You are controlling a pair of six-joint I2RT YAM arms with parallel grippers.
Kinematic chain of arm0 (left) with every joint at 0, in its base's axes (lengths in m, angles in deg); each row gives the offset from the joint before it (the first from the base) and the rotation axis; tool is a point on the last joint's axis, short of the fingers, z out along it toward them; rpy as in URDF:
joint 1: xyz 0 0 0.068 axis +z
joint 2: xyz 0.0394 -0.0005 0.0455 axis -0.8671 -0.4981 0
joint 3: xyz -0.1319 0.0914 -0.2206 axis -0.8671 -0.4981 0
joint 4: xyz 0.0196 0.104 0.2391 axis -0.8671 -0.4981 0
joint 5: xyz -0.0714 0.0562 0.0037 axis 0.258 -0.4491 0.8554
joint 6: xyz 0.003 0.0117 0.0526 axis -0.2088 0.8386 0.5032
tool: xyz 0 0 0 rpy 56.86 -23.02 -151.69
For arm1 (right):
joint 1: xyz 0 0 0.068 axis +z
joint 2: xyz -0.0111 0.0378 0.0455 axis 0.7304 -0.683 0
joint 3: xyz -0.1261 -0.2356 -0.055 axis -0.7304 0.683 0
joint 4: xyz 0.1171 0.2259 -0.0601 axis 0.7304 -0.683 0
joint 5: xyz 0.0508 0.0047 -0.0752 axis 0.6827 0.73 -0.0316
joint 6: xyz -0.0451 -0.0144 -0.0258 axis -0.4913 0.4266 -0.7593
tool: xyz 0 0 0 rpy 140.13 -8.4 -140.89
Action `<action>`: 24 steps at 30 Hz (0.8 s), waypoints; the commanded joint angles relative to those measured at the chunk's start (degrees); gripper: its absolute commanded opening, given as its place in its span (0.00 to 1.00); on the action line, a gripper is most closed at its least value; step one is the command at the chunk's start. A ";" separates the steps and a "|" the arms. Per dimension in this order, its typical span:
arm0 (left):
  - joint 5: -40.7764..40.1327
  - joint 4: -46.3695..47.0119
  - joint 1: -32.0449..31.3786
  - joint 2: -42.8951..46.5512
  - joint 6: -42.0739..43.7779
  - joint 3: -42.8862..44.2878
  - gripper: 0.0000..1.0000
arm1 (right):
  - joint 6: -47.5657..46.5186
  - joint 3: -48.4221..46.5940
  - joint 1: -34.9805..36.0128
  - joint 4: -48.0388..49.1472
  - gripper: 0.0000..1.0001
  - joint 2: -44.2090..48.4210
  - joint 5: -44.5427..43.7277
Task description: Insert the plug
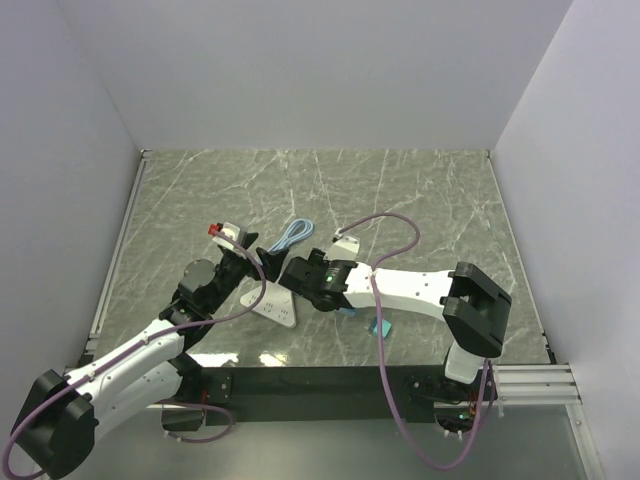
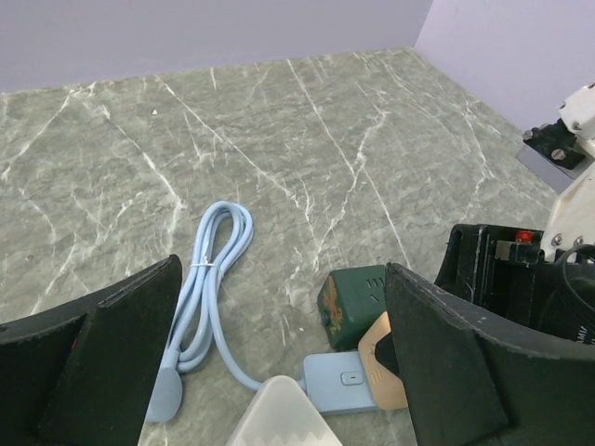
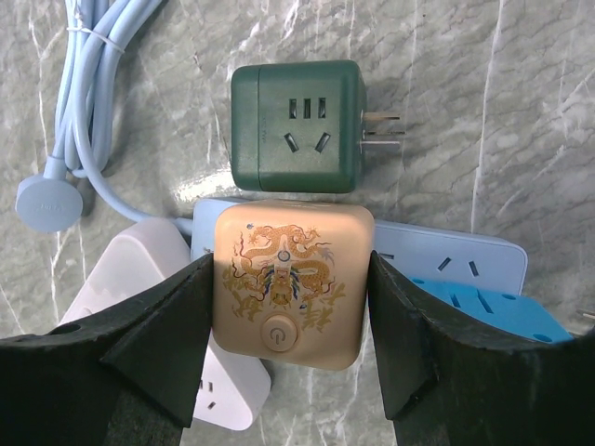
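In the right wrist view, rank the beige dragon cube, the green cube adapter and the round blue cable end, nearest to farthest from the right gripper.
1. beige dragon cube: clamped between the fingers of the right gripper.
2. green cube adapter: just beyond the beige one, straight ahead.
3. round blue cable end: far off at the picture's left.

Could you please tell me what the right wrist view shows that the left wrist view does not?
Only the right wrist: the dragon face and button of the beige cube, gripped by the right gripper, the prongs of the green cube, and a bright blue piece. Only the left wrist: the back wall, open table and the right arm from outside. Both: the two cubes, the coiled blue cable, the light blue power strip and the white strip.
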 commanded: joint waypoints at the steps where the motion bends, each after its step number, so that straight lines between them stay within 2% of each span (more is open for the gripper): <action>1: 0.80 1.56 0.36 0.86 -1.11 -0.20 0.96 | 0.81 2.39 0.82 -1.43 0.00 -2.40 2.70; 12: 0.80 1.74 0.88 1.30 -1.29 -0.55 0.96 | 1.16 5.03 1.26 1.03 0.00 -5.91 4.64; 24: 1.49 2.27 1.41 1.21 -1.55 -0.90 0.96 | 4.50 12.06 3.10 4.81 0.00 -6.17 8.50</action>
